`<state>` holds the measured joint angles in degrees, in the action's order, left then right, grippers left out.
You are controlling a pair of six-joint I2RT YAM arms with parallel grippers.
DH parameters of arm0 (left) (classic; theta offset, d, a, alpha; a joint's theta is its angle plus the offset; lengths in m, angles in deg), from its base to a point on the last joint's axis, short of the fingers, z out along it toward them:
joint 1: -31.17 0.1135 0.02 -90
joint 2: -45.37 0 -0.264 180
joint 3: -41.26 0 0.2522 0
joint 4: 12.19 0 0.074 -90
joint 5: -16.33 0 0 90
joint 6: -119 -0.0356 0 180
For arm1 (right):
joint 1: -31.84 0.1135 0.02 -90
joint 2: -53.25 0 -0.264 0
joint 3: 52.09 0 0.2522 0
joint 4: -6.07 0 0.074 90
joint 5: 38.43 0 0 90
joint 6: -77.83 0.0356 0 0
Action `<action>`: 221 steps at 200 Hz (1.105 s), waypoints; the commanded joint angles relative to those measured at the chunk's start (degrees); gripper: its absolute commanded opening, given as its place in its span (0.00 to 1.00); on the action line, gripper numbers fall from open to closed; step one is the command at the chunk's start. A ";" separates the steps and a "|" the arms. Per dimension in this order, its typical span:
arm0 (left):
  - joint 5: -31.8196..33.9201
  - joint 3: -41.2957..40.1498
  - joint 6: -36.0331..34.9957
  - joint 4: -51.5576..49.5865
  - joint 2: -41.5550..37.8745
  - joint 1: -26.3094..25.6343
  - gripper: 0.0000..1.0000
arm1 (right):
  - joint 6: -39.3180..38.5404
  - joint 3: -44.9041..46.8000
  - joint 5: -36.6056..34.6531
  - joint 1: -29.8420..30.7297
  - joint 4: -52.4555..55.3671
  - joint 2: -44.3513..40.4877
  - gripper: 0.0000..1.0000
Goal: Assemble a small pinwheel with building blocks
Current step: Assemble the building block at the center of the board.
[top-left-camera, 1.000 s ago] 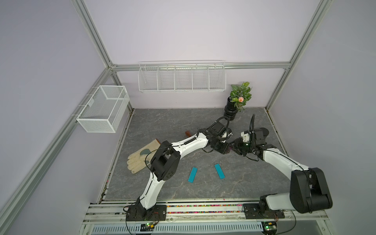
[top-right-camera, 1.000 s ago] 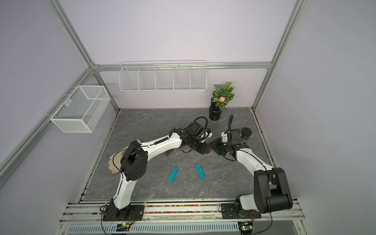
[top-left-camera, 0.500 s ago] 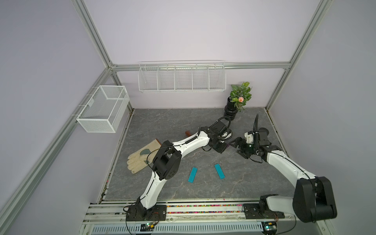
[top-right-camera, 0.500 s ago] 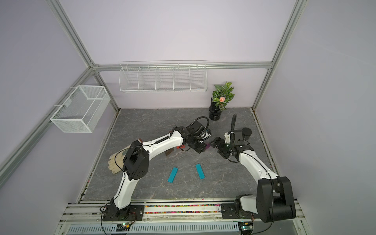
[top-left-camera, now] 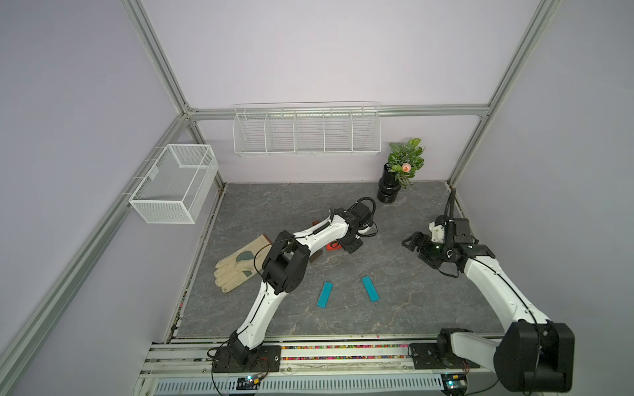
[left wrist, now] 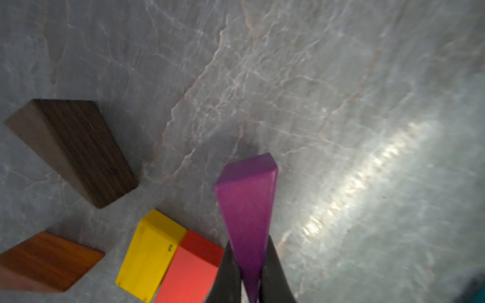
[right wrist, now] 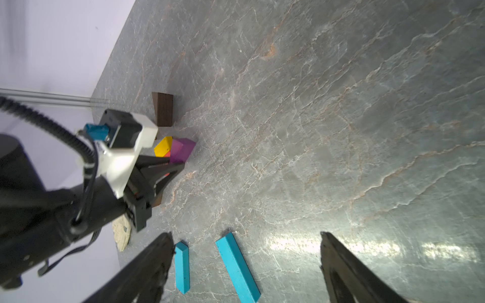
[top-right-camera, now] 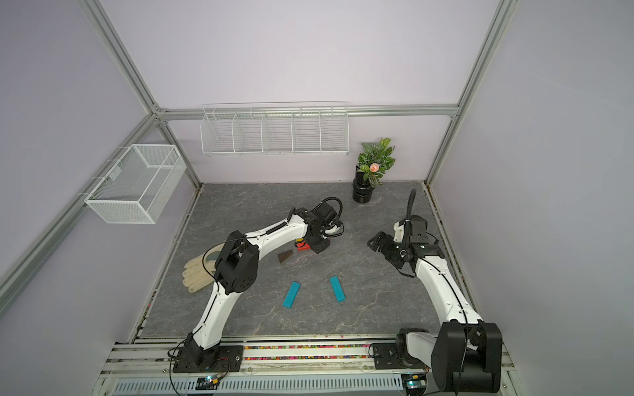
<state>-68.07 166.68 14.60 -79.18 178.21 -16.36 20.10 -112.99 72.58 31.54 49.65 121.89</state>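
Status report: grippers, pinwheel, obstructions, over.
Left gripper shut on purple wedge, beside red block. Right gripper open, empty. Teal bars loose, unplaced. Dark brown wedge nearby, not touching.

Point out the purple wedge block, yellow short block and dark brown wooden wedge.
Purple wedge block [left wrist: 246, 207]: left wrist view, middle of its broad face.
Yellow short block [left wrist: 152, 251]: left wrist view, centre of top face.
Dark brown wooden wedge [left wrist: 84, 149]: left wrist view, centre of grained face.

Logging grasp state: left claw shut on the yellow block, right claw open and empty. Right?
No. The left claw is shut on the purple wedge, not the yellow block; the left wrist view shows it. The right claw is open and empty.
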 commanded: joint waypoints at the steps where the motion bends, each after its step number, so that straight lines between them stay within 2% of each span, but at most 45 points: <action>1: 1.24 2.12 -3.93 -1.04 1.49 -0.20 0.01 | -2.05 0.18 0.21 -0.24 1.94 -1.49 0.90; 17: 1.51 2.80 -4.23 -1.08 2.27 -0.19 0.09 | -2.84 -0.30 0.18 -0.31 2.52 -1.41 0.90; 65: 0.06 2.51 -3.38 0.27 1.67 0.22 0.45 | -7.86 -2.84 -2.43 -0.28 6.01 -0.64 0.92; 86: -1.40 1.67 -2.09 1.93 -0.55 0.83 0.52 | -10.83 -5.11 -3.54 -0.30 7.32 0.28 0.93; 124: -2.61 0.80 0.29 3.30 -7.22 1.36 0.58 | -19.02 -9.66 -5.72 2.01 9.46 3.93 0.93; 159: -4.29 -4.82 6.68 6.65 -19.30 2.77 0.59 | -31.09 -14.20 -10.31 10.44 8.96 10.00 0.94; 203: -3.56 -24.02 22.54 14.31 -39.40 8.78 0.60 | -47.24 -22.94 -17.81 22.85 8.83 22.91 0.94; 221: -0.28 -33.79 27.98 16.80 -47.94 10.70 0.61 | -53.82 -27.49 -21.39 26.82 8.93 28.77 0.95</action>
<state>-71.30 143.58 31.69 -65.41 137.07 -7.95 -20.66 -135.92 57.11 54.47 57.76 145.54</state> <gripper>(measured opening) 0.602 0.944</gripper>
